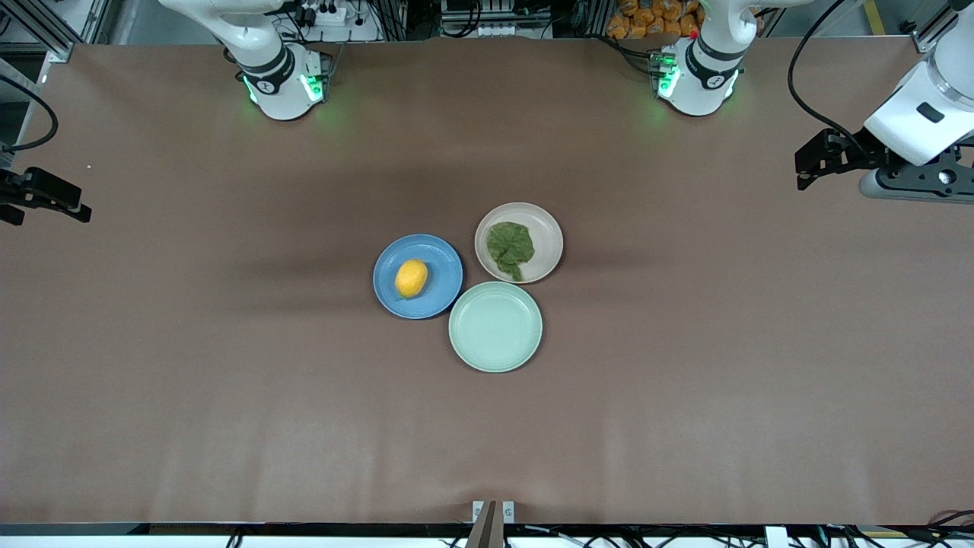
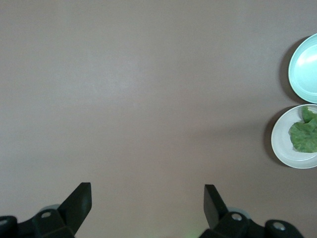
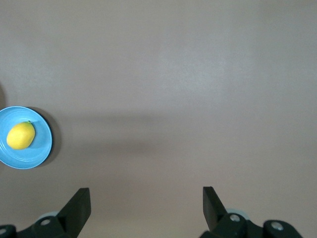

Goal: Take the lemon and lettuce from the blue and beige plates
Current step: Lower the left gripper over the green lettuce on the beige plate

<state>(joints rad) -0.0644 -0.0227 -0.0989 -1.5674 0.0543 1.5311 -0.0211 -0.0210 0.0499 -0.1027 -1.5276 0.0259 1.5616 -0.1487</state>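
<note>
Both my grippers, left (image 2: 147,206) and right (image 3: 146,206), hang wide open and empty, well apart from the plates: lemon (image 1: 412,278) on blue (image 1: 447,262) looks firm, rollable, so pinch its middle; lettuce (image 1: 510,247) on beige (image 1: 548,232) looks limp, so nip near its stem.

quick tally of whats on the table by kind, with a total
plates: 3, the blue plate, the beige plate and the mint-green plate
lemon: 1, on the blue plate
lettuce: 1, on the beige plate
total: 5
</note>
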